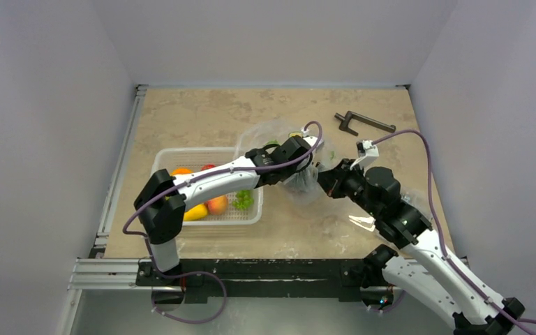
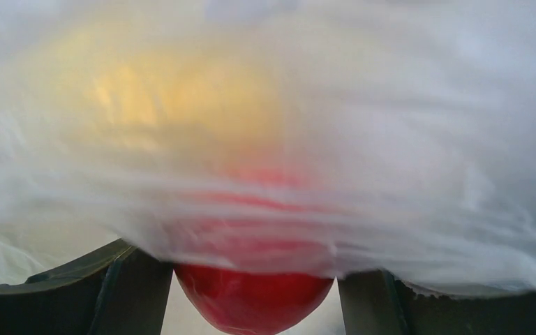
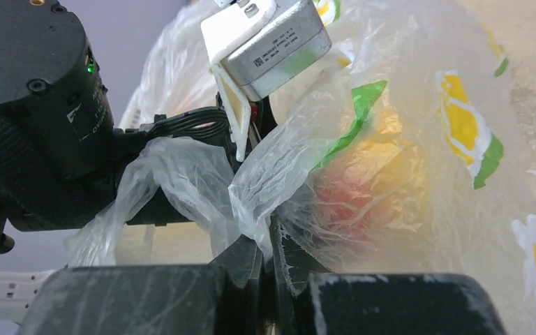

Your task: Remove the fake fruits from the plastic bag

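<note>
Bag (image 3: pixel 419 174) film in pinch of right hand (image 3: pixel 269 246); glossy round apple (image 2: pixel 251 303) in grip of left hand (image 2: pixel 255 273).

The plastic bag (image 2: pixel 405 139) shrouds the pear (image 2: pixel 181 105) — apple (image 2: pixel 251 303) fills the left gripper (image 2: pixel 255 289).

The plastic bag (image 3: pixel 419 139), clear crinkled film printed with yellow lemon slices and green leaves, is bunched up near the middle of the table (image 1: pixel 202 118). A twist of its film is pinched in the closed right tool (image 3: pixel 269 272). Inside, a glossy red apple (image 2: pixel 251 307) lies just below a blurred yellow pear (image 2: pixel 181 105), the two close together. The apple's lower part shows bare beneath the film's edge, filling the gap between the fingers of the left tool (image 2: pixel 255 279).
</note>
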You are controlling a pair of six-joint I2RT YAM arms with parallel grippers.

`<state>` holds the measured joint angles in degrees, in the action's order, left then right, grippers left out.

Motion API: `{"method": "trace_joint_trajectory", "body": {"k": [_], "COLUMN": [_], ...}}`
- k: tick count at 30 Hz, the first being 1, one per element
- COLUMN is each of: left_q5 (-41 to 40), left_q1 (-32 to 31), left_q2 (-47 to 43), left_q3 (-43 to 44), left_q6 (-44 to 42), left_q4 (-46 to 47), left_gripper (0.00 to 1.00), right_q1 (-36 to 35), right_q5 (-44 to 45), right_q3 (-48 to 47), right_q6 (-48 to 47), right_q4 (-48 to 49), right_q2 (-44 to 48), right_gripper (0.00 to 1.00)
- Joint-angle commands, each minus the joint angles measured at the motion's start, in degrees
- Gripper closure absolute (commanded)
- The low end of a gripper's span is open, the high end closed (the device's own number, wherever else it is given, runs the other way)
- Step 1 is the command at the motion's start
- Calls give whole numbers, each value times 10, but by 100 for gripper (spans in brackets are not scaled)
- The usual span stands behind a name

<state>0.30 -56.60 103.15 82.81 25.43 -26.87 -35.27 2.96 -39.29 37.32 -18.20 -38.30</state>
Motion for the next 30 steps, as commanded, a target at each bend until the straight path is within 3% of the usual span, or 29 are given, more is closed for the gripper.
{"method": "trace_joint_trajectory", "body": {"k": [1,6,10,20,30], "left_q5": [-43,-88,-93,53,73], "left_q1": [9,13,31,46,46], "left_q2": [-66,-43,-16,-77,-201], "left_q3": [59,82,104,146,172], "left_q6": [-10,-43,-54,-3,-8], "left_q4": [-46,-56,-72,-27,-70], "left_gripper": [100,100,100,100,100], "right_q1": [12,12,12,12,12], "right_q5": [63,26,47,64,102], "right_q3": [40,64,79,61,45], "right_q6": [-21,-24,-15,-27,-39], "right_q4": [-60,-32,-26,-40,26], "right_q2": [23,115,166,40,-1], "right_gripper": [100,100,100,100,100]}}
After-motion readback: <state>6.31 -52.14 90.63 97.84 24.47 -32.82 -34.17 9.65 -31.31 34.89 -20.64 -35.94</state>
